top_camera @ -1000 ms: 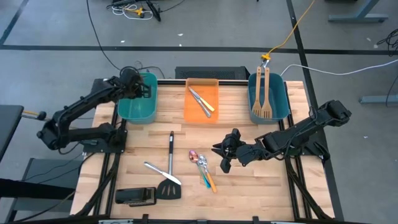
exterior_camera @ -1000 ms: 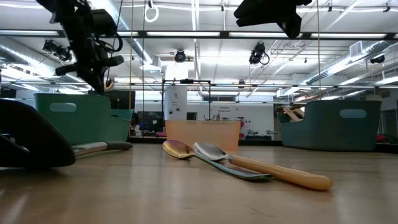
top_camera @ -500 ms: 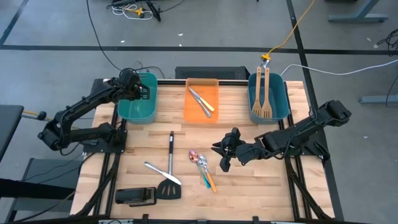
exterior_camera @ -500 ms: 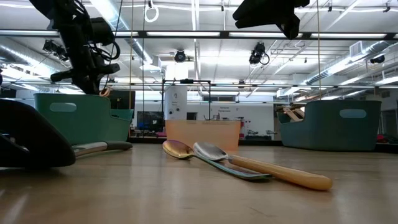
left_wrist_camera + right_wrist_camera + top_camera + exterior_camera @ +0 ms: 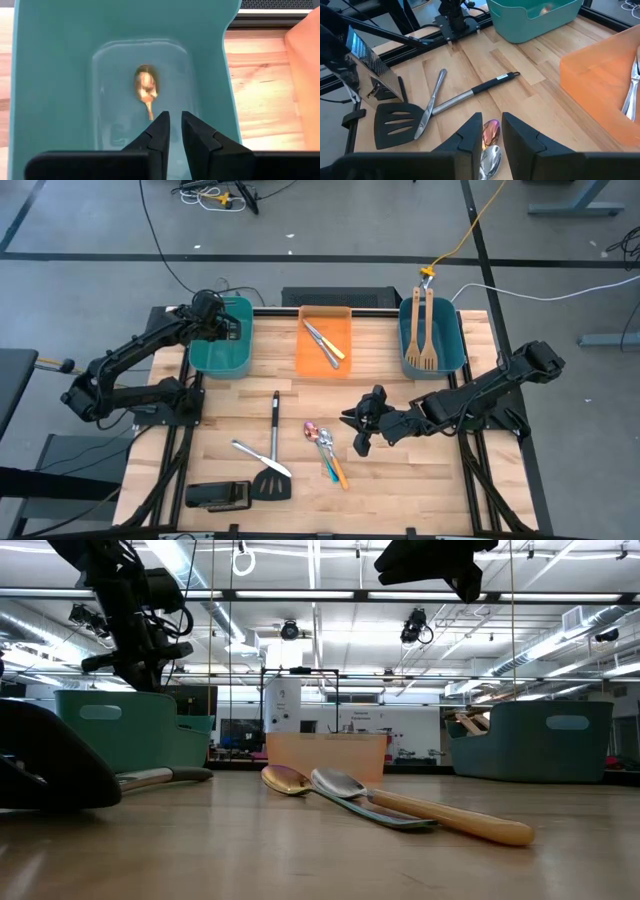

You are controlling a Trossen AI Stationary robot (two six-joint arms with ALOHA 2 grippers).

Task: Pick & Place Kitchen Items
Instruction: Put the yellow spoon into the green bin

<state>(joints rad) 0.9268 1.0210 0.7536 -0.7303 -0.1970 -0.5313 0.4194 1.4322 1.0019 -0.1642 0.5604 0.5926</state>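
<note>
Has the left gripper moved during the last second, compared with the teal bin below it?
Yes. In the low view the left gripper has shifted slightly toward the picture's left above the left teal bin, which stayed fixed.

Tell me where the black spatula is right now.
In the high view the black spatula lies on the table's front-left part, its blade beside the metal grater and a silver knife lying across it.
</note>
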